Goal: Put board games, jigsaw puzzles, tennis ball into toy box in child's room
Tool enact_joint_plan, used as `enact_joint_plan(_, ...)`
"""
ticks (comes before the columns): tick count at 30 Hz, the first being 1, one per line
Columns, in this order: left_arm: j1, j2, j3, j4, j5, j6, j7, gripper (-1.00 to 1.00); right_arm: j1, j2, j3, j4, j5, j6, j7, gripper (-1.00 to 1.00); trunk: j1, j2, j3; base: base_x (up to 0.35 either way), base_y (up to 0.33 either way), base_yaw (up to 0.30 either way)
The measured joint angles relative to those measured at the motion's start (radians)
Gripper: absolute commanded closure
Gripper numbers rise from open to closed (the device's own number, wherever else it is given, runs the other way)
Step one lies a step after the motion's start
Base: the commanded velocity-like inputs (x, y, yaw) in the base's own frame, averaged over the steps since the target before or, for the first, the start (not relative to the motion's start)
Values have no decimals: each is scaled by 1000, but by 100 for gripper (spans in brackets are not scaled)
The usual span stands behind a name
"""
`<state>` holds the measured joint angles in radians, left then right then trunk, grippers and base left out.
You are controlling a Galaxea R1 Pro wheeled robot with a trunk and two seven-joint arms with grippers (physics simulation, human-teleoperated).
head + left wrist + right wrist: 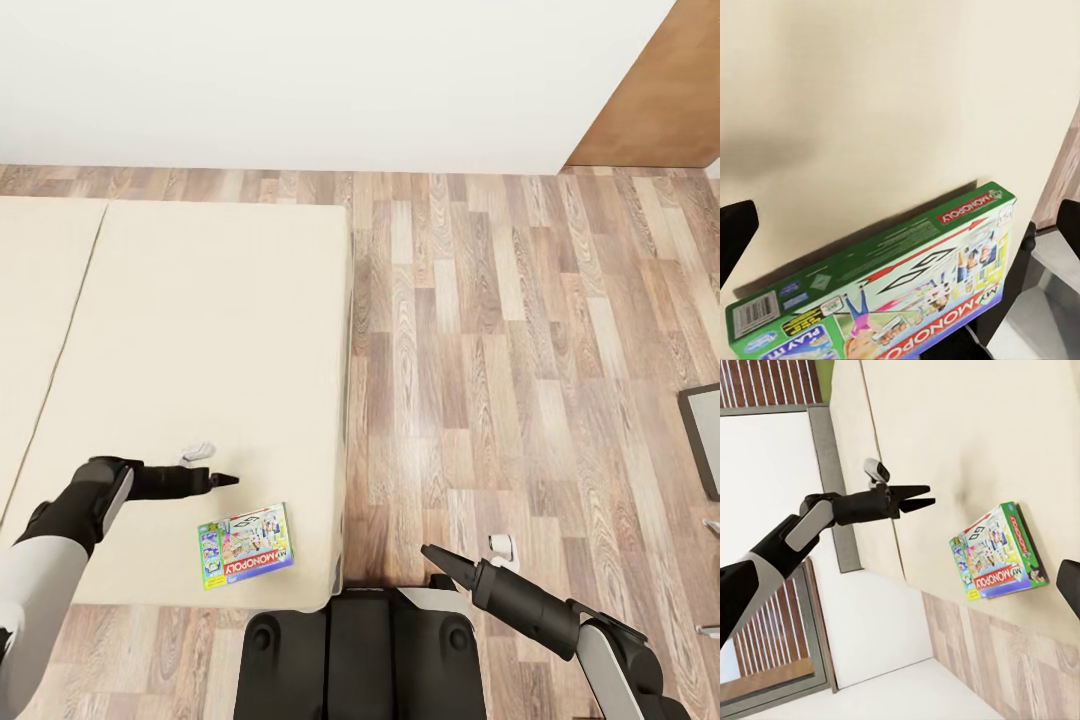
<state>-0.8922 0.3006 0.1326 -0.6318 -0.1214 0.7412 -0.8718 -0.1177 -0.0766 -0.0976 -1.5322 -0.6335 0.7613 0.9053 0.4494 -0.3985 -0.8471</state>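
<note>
At the far left of the head view the bed (200, 330) runs out of frame, its cream mattress split by a seam, so its full width cannot be seen. The left arm reaches in over the mattress, and the left gripper (228, 480) hovers above the bed with its fingers spread wide open, holding nothing; the right wrist view shows the same gripper (924, 496) with a clear gap at the tips. Just beside and nearer the robot lies the Monopoly box (246, 546), flat on the mattress close to the bed's near corner, apart from the gripper. In the left wrist view the box (892, 292) is cut off at the frame edge, its green side and barcode readable, the rest of its print blurred. Right of the bed is bare wood-plank floor (520, 340). The right gripper (440, 558) hangs over the floor by the robot's base, empty; its fingers are wide open. A dark-framed object (703, 435) is clipped by the right edge, unidentifiable
</note>
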Motion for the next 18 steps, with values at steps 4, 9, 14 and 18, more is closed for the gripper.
enact_joint_plan(4,4,1,0,1,-1,2,0,-100,0,0,0,0,0,0,0,-100,0,0,0,0,0,0)
enact_joint_plan(9,8,0,-1,6,-3,3,2,-100,0,0,0,0,0,0,0,-100,0,0,0,0,0,0)
enact_joint_plan(14,18,0,0,10,-4,4,4,-100,0,0,0,0,0,0,0,-100,0,0,0,0,0,0)
enact_joint_plan(18,23,2,0,12,-5,5,4,-100,0,0,0,0,0,0,0,-100,0,0,0,0,0,0)
